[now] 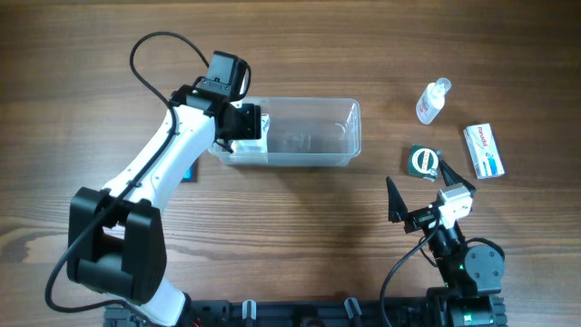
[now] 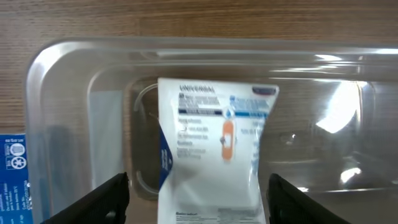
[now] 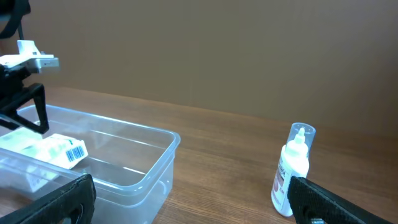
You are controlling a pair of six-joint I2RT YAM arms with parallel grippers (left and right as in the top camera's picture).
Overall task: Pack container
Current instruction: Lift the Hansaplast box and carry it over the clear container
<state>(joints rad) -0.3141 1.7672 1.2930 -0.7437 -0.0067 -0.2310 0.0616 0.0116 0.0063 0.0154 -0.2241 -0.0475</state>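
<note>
The clear plastic container (image 1: 313, 136) lies in the middle of the table; it also shows in the left wrist view (image 2: 62, 93) and the right wrist view (image 3: 143, 162). A white bandage box (image 2: 211, 149) lies inside its left end (image 1: 247, 145), also seen in the right wrist view (image 3: 59, 149). My left gripper (image 1: 243, 120) is open above this box, with its fingers (image 2: 199, 208) wide apart on either side and not touching it. My right gripper (image 1: 413, 207) is open and empty near the front right (image 3: 193, 205).
A small white bottle (image 1: 433, 100) stands at the back right (image 3: 293, 169). A white box with blue and green print (image 1: 484, 151) and a green square box with a white ring on it lie right of the container. A blue box (image 1: 189, 173) lies left of it (image 2: 12, 180).
</note>
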